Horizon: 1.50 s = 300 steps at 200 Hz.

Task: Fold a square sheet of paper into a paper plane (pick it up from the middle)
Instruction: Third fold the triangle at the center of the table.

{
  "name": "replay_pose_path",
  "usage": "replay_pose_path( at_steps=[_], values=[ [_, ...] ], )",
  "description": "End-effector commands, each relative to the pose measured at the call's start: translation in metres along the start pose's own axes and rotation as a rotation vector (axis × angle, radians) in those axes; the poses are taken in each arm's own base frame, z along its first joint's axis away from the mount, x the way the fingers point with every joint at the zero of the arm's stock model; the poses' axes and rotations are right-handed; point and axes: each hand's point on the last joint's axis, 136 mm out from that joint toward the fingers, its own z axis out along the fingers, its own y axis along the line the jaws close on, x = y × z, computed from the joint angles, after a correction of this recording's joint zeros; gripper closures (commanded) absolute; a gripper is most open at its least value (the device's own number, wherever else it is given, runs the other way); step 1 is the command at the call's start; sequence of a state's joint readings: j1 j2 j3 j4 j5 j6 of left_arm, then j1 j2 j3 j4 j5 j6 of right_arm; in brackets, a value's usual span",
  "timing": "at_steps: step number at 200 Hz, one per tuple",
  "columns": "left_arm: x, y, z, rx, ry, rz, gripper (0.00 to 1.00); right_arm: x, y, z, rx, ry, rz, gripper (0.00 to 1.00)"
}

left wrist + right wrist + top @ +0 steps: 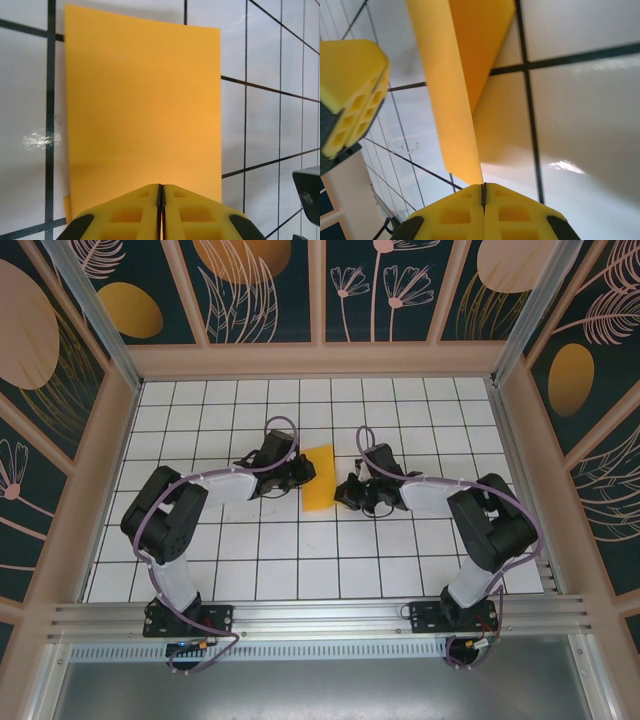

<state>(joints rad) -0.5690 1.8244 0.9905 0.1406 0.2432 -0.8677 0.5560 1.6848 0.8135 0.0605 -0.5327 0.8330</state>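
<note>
The square sheet of paper [318, 476] is orange-yellow and lies folded into a narrow rectangle on the white grid table between the two arms. In the left wrist view the sheet [142, 100] lies flat, with a lower layer peeking out at its near left corner. My left gripper [161, 187] is slightly open at its near edge [298, 480]; I cannot tell whether paper is pinched there. My right gripper [483, 186] is shut on the edge of a flap of the sheet [445, 90] that curls up off the table, at the sheet's right side [343, 492].
The left gripper's yellow fingers [350, 90] stand close to the left of the raised flap. Patterned wall panels [320, 290] enclose the table at the back and both sides. An aluminium rail [320, 620] runs along the near edge by the arm bases.
</note>
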Motion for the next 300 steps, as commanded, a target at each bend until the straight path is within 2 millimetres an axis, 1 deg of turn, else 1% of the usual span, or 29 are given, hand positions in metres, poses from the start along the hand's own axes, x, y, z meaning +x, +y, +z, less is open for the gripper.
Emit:
replay_pose_path(
  at_steps=[1,16,40,56,68,86,120,142,173,202,224,241,269,300],
  values=[
    [0.002,0.016,0.005,-0.079,0.012,0.025,0.88,-0.004,0.007,0.003,0.007,0.031,-0.030,1.00],
    [-0.002,0.019,0.010,-0.096,0.005,0.041,0.88,-0.004,0.005,0.004,0.020,0.039,-0.029,1.00],
    [-0.018,0.021,0.015,-0.131,-0.032,0.077,0.88,0.000,0.000,0.005,0.038,0.059,-0.028,1.00],
    [-0.027,0.026,0.019,-0.156,-0.051,0.085,0.88,0.001,-0.002,0.004,0.046,0.065,-0.028,1.00],
    [-0.030,0.031,0.023,-0.166,-0.047,0.089,0.88,0.003,-0.003,0.004,0.052,0.070,-0.028,1.00],
    [-0.027,0.037,0.029,-0.182,-0.031,0.095,0.90,0.002,-0.003,0.005,0.053,0.072,-0.028,1.00],
    [-0.013,0.052,0.039,-0.211,0.017,0.085,0.92,-0.005,0.002,0.009,0.036,0.058,-0.029,1.00],
    [-0.007,0.058,0.042,-0.219,0.041,0.079,0.92,-0.014,0.012,0.013,0.012,0.043,-0.023,1.00],
    [-0.003,0.061,0.042,-0.223,0.048,0.074,0.93,-0.030,0.026,0.018,-0.019,0.011,-0.021,1.00],
    [-0.003,0.061,0.042,-0.223,0.047,0.073,0.93,-0.043,0.041,0.024,-0.068,-0.013,-0.040,1.00],
    [-0.003,0.059,0.042,-0.216,0.048,0.074,0.93,-0.050,0.043,0.031,-0.070,-0.022,-0.051,1.00],
    [-0.006,0.054,0.040,-0.205,0.042,0.076,0.93,-0.053,0.040,0.037,-0.057,-0.017,-0.051,1.00],
    [-0.011,0.046,0.035,-0.187,0.030,0.080,0.93,-0.051,0.036,0.045,-0.043,-0.004,-0.061,1.00],
    [-0.020,0.029,0.027,-0.143,0.006,0.089,0.92,-0.048,0.032,0.051,-0.028,0.018,-0.089,1.00]
  ],
)
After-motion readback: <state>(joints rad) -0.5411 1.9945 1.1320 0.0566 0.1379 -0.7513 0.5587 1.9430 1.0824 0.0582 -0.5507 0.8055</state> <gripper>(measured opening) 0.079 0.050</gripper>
